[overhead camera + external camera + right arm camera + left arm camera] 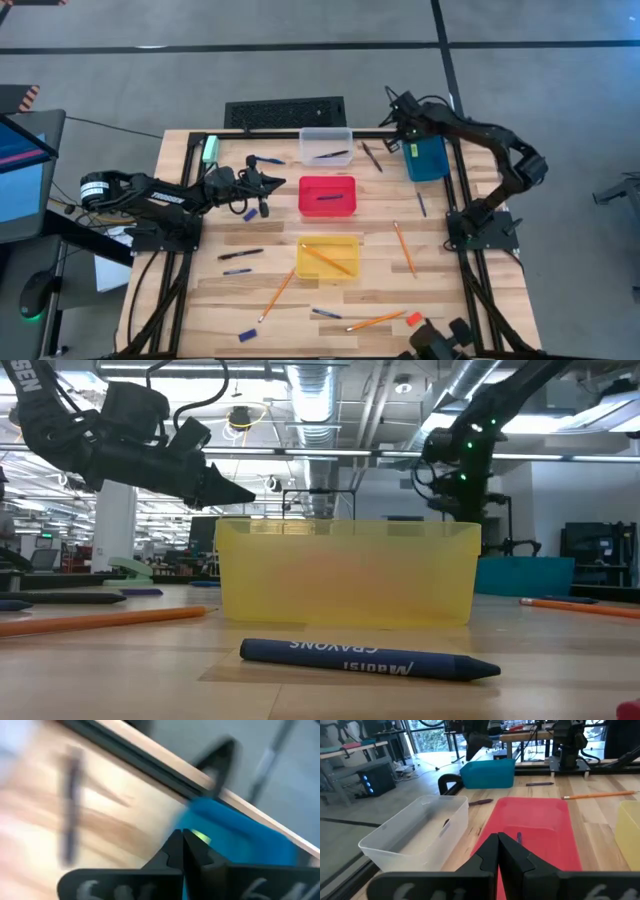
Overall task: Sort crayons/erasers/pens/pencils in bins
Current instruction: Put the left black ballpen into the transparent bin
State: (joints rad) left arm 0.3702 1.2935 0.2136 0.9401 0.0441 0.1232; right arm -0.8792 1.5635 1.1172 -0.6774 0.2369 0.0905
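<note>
My left gripper [270, 181] is shut and empty, above the table just left of the red bin [327, 208], which holds a dark stick [519, 837]. My right gripper [393, 127] is shut at the far edge beside the blue bin [427, 160], with a small yellow-green eraser [200, 837] in that bin. The clear bin [326, 135] holds a pen [331, 156]. The yellow bin [328, 270] holds a pencil. Pencils [403, 248], pens [240, 254], blue crayons [250, 214] and an orange-red eraser [413, 318] lie flat on the table. The yellow-green eraser [201, 838] is in the blue bin [235, 832], away from my right gripper's fingertips. The picture is blurred and the fingers are not on the eraser.
A pale green block [210, 150] lies at the table's far left corner. A keyboard [285, 112] sits beyond the far edge. In the low view a blue crayon [370, 658] lies in front of the yellow bin [345, 572]. Bare wood shows at the near left.
</note>
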